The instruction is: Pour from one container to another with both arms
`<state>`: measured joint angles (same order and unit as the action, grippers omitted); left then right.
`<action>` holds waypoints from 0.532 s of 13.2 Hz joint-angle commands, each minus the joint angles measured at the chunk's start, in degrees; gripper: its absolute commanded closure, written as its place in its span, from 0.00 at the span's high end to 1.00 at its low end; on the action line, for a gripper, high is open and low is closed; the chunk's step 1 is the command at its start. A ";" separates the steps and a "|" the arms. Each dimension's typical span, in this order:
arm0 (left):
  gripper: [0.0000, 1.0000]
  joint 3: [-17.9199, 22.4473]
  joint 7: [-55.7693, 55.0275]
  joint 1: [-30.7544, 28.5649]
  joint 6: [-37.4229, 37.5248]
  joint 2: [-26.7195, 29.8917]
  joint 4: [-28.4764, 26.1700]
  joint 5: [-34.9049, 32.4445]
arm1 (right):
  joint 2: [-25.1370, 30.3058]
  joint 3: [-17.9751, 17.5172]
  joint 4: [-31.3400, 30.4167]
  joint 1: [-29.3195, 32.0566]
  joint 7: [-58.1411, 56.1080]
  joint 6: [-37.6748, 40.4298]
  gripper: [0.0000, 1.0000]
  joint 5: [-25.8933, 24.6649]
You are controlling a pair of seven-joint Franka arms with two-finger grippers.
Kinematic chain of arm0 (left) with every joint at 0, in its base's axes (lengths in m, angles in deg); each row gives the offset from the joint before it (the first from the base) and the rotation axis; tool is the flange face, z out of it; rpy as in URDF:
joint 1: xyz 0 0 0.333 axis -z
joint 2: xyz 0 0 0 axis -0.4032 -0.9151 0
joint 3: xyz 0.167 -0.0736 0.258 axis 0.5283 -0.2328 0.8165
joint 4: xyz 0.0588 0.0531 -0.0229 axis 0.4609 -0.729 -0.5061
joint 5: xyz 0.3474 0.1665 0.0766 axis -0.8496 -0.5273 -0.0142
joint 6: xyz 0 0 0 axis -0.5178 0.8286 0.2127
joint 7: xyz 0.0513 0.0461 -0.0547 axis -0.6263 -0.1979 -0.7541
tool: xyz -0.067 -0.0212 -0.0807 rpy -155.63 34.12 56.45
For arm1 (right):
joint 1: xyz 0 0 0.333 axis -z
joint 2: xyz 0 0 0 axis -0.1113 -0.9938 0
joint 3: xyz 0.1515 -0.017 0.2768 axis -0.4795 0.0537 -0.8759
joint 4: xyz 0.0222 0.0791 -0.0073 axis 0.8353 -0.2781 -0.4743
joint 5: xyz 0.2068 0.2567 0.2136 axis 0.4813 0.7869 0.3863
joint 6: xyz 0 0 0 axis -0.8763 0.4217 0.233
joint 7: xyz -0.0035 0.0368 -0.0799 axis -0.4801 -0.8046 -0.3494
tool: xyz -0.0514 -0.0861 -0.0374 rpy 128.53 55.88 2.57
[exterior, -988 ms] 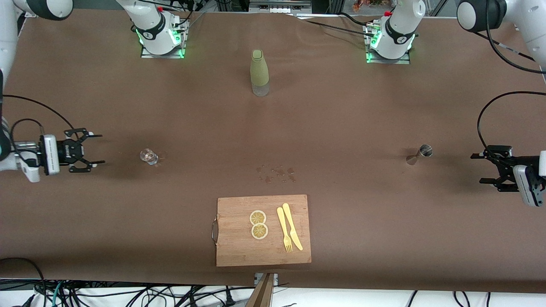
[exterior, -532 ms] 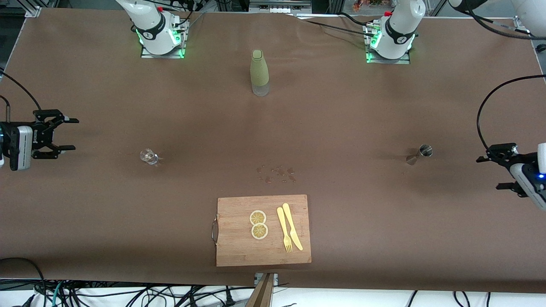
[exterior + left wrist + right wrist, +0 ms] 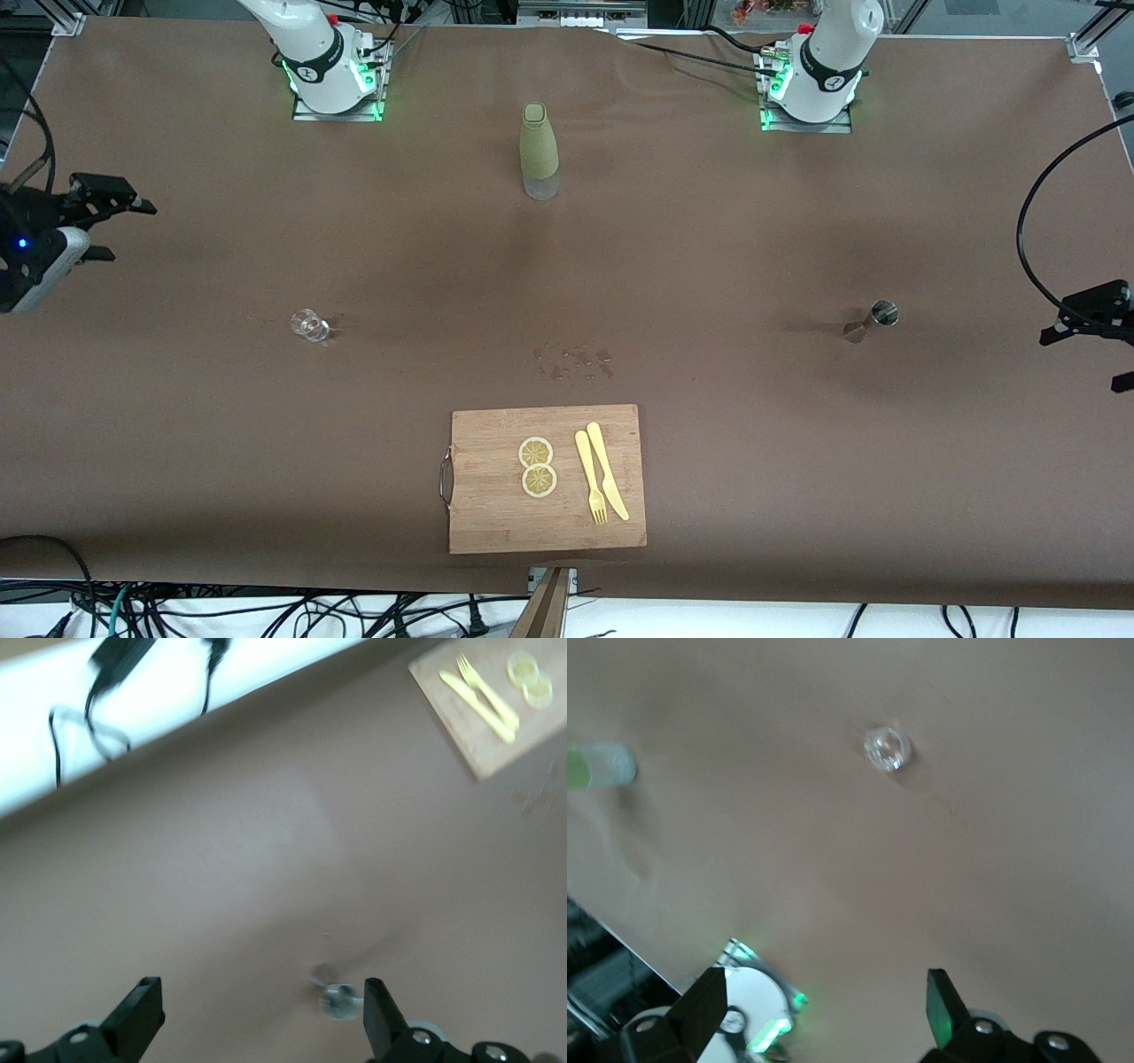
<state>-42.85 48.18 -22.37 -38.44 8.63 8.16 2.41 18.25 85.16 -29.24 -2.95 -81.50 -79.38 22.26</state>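
The tiny clear glass cup [image 3: 309, 326] stands upright on the brown table toward the right arm's end; the right wrist view shows it from above [image 3: 887, 749]. The silver jigger [image 3: 873, 319] stands toward the left arm's end and shows in the left wrist view [image 3: 339, 999] close to one finger [image 3: 378, 1025]. My right gripper [image 3: 133, 233] hangs open and empty over the table's edge at its own end, well apart from the glass. My left gripper [image 3: 1079, 363] hangs open and empty over the other end, apart from the jigger.
A tall olive-green bottle [image 3: 539, 151] stands midway between the two bases. A wooden cutting board [image 3: 496, 514] with two lemon slices, a yellow fork and a knife lies near the front camera. Small wet spots [image 3: 574, 361] mark the table just above the board.
Both arms have drawn back outward, away from the glass and the jigger. The right gripper also moved toward the bases' side. Glass and jigger stayed put.
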 commanded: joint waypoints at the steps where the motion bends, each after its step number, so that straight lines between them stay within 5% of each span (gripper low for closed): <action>1: 1.00 -4.22 -17.15 0.00 3.54 5.27 -4.25 -4.79 | 7.42 -0.54 -8.60 -0.45 16.44 -2.42 1.00 -2.69; 4: 1.00 -12.55 -23.85 0.26 4.70 8.26 -6.35 -16.91 | 8.40 -0.89 -8.79 -3.34 27.80 -5.83 1.00 -8.57; 7: 1.00 -15.21 -30.01 0.26 4.88 12.47 -12.24 -17.55 | 13.04 -0.89 -13.68 -4.05 38.79 -10.23 1.00 -8.49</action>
<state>-56.90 21.11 -21.81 -33.10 16.49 2.46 -13.45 25.87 84.32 -37.05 -6.72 -48.72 -86.51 15.05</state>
